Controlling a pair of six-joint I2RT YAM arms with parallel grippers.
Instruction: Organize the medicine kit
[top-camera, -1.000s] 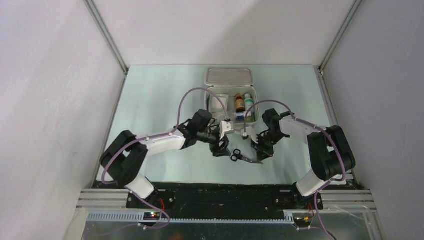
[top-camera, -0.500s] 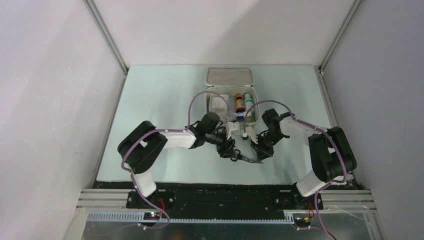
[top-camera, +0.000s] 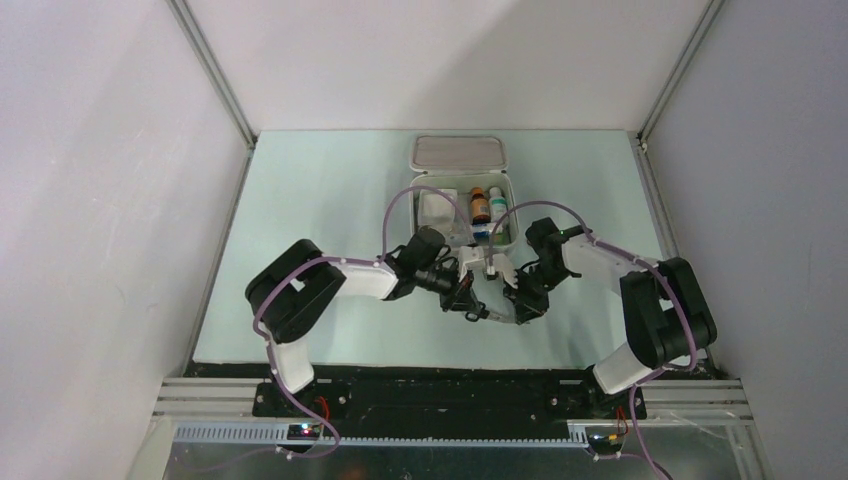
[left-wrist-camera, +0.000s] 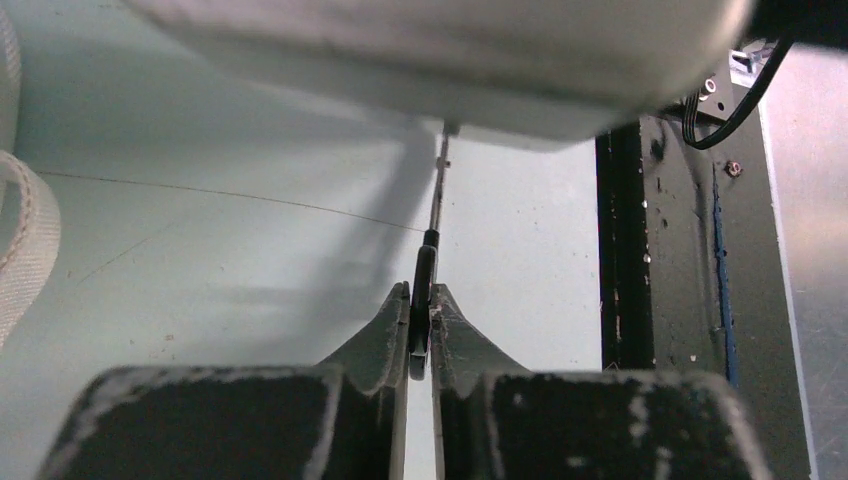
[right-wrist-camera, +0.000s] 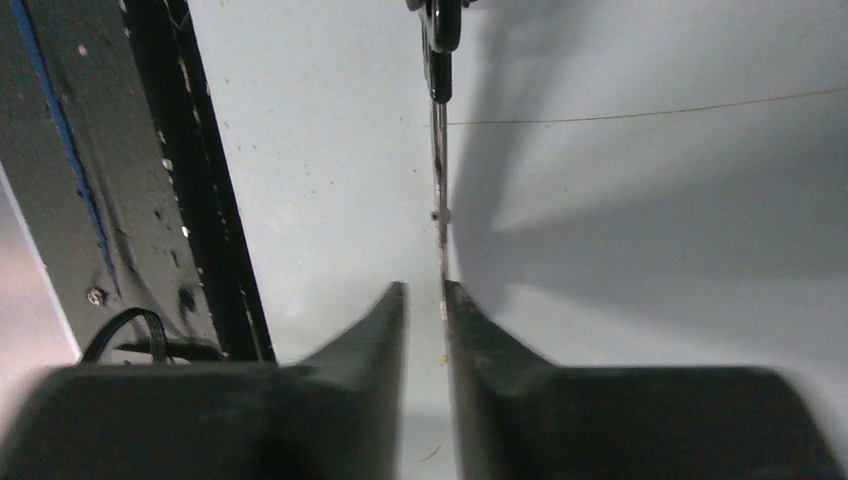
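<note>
Medicine kit (top-camera: 458, 153) lies open at the far middle of the surface (top-camera: 320, 220), lid thrown back away from the arms. An amber bottle (top-camera: 480, 205) and a white bottle (top-camera: 497, 207) lie side by side in its right part, with pale packets (top-camera: 436, 207) on the left.

Step in hand, as judged: scissors (left-wrist-camera: 424, 290) pass from one arm to the other just in front of the kit, held off the surface.
- Left gripper (left-wrist-camera: 420, 300) is pressed together on the thin black handle end, pinching it edge-on.
- Right gripper (right-wrist-camera: 425, 295) stands slightly spread. The blade runs down into the gap and lies against one finger, with daylight on the other side, so it does not appear to clamp.

Recommendations:
- Widen the right gripper further before either arm moves. A blade dragging on a finger pad could twist the scissors in the left pinch.
- Draw the right arm straight back along the blade line, not sideways.
- The left hold is narrow and near one end. Carry slowly and keep the blade low to limit swing.
- Approach the kit over its near wall, clear of the bottles, and set the scissors flat.

Writing: none legible. Bottle labels are too small to read, and no brand mark shows in either wrist view.
</note>
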